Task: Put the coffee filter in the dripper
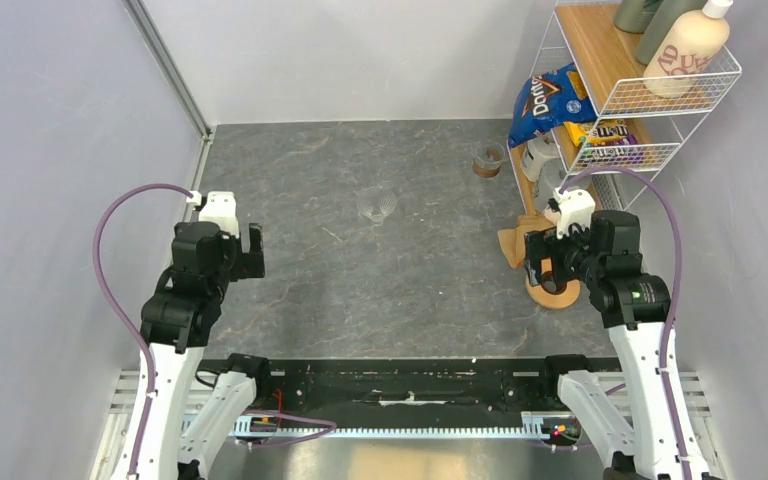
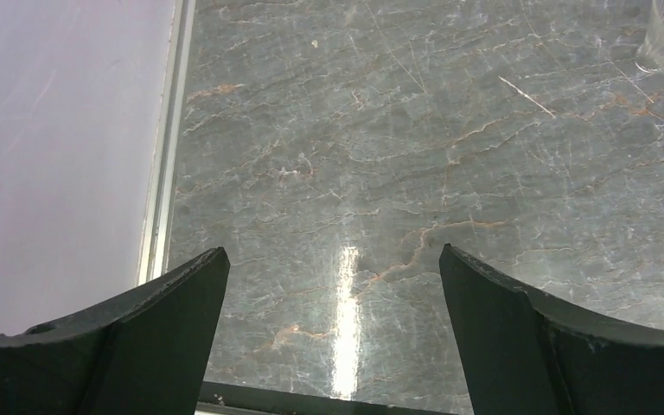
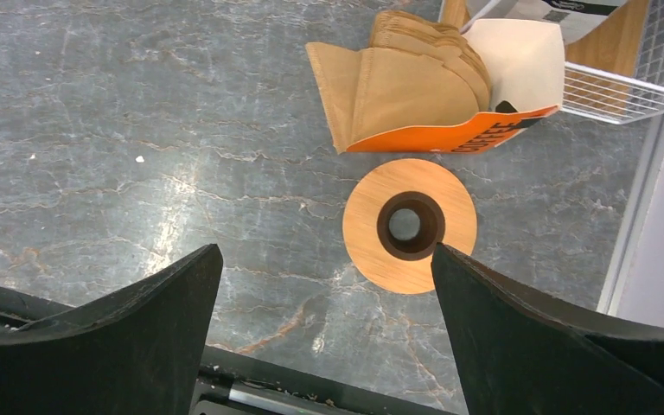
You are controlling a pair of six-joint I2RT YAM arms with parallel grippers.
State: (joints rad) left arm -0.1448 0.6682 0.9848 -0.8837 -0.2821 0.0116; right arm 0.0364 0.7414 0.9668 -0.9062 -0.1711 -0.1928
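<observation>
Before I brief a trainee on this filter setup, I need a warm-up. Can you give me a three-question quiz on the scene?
1. True or false: the wooden ring sits around the glass dripper.
2. The coffee filters lie in: A) the orange box; B) the wire shelf; C) the glass dripper.
3. Fill in: the left pincer and the right pincer both have their jaws ____.

Key: 1 false, they lie apart; 2 A; 3 open.
</observation>
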